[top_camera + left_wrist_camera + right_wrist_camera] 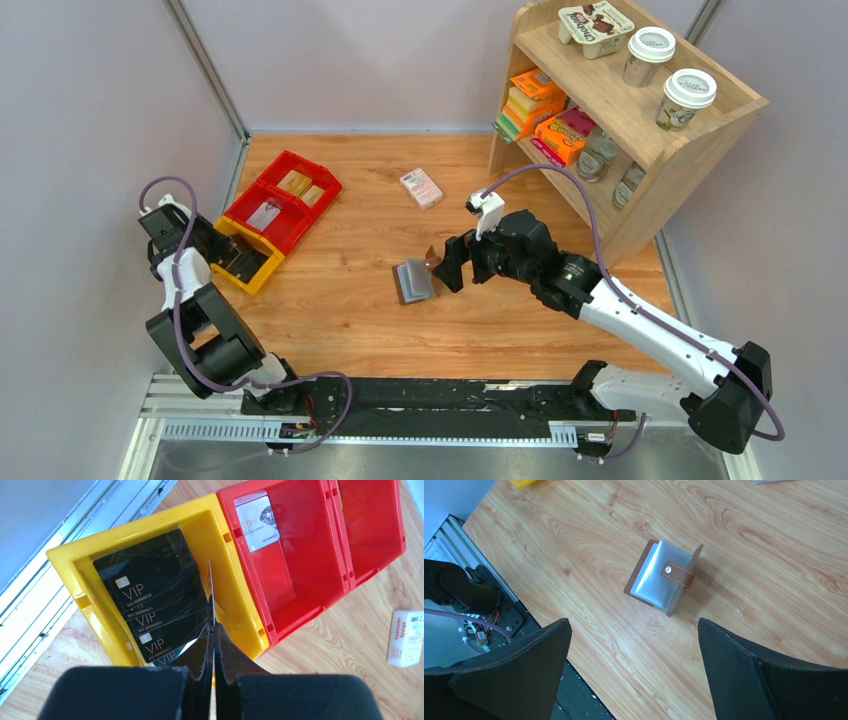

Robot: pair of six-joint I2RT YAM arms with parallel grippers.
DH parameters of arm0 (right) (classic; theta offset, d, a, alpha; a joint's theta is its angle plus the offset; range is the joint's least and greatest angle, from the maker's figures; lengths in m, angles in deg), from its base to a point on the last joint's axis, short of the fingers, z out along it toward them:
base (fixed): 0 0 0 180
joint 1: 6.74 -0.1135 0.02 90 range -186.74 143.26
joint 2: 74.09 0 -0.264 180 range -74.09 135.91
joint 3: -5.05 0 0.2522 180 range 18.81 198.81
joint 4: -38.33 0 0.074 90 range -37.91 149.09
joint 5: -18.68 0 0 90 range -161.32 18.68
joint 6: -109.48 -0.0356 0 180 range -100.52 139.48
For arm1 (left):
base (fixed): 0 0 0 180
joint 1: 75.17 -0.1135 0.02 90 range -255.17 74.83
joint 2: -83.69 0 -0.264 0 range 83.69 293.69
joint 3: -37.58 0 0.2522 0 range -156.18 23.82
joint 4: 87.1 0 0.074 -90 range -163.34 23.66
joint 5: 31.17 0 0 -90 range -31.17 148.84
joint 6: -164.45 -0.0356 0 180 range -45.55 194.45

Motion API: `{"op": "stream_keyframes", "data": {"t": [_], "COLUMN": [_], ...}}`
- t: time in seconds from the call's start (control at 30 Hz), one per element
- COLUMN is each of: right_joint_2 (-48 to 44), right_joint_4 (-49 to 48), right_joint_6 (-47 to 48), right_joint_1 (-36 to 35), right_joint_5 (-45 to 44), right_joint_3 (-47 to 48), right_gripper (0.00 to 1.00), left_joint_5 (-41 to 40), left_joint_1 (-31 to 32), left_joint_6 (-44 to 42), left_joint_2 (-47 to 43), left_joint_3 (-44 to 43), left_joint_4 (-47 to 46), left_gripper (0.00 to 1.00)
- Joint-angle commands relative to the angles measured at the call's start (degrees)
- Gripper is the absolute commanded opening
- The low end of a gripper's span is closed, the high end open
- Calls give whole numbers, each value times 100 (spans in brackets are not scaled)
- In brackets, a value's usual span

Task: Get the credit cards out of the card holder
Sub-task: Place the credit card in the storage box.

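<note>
While my left claw (213, 645) is clamped on one credit card (212, 595), held edge-on over the yellow bin (150, 520) at the left where black cards (150, 590) lie stacked, my right claw (631, 630) hangs with fingers wide apart above the card holder (659, 580). That holder lies on the table (749, 540) near the middle, pale pockets up, snap tab folded across them. One white card (257, 522) rests in the adjoining red bin (310, 580).
</note>
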Motion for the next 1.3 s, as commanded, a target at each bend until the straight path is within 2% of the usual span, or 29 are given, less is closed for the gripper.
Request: {"op": "stream_keyframes", "data": {"t": [0.0,0.07,0.17,0.37,0.63,0.8,0.97,1.1,1.2,1.23,1.27], "right_joint_2": [47,73,109,196,241,249,512,829,1171,1285,1443], "right_joint_4": [-32,-40,-49,-32,-5,-5,91,275,346,390,442], "right_joint_6": [127,127,127,92,65,83,39,65,39,21,30], "right_joint_1": [-33,-33,-24,-33,-24,-33,-24,-33,-59,-94,-164], "right_joint_5": [-115,-115,-106,-45,-36,-80,-124,-1,26,-35,-149], "right_joint_3": [170,162,170,206,258,249,416,723,934,1013,1119], "right_gripper": [100,100,100,100,100,100,100,100,100,100,100], "left_joint_5": [34,7,-168,-581,-959,-635,-485,-617,-511,-528,-511], "left_joint_1": [-66,-66,-57,-66,-66,-13,759,1952,2500,2762,2886], "left_joint_6": [-14,-67,-172,-436,-586,-454,-340,-103,230,284,389], "left_joint_2": [135,197,171,-31,-322,-733,-1725,-2438,-2800,-2957,-3028], "left_joint_3": [-133,-151,-212,-361,-397,-563,-459,-126,174,331,480], "left_joint_4": [-540,-480,-339,100,601,892,1226,1349,1331,1331,1331], "left_gripper": [3,7,18,30,35,37,42,46,47,51,52]}}
